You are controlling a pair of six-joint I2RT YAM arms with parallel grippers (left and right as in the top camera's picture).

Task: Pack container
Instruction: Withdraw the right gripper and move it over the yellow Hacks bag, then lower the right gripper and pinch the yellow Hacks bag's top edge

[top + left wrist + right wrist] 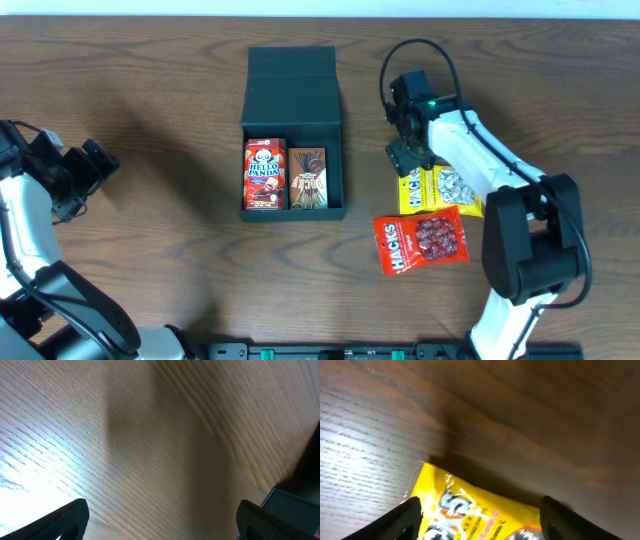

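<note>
The dark green-black container (293, 125) lies in the middle of the table with its flap lid (290, 72) folded back. Inside it a red Hello Panda box (264, 174) stands beside a brown snack packet (307, 178). My right gripper (406, 158) is open over the top edge of a yellow Hacks packet (438, 190). In the right wrist view its fingers (406, 521) stand on either side of that yellow packet (470, 505). My left gripper (92, 166) is far left, open and empty (162, 522) above bare wood.
A red Hacks packet (421, 243) lies in front of the yellow one, partly overlapping it. A corner of the container (295, 510) shows at the right edge of the left wrist view. The right arm's cable loops over the right gripper.
</note>
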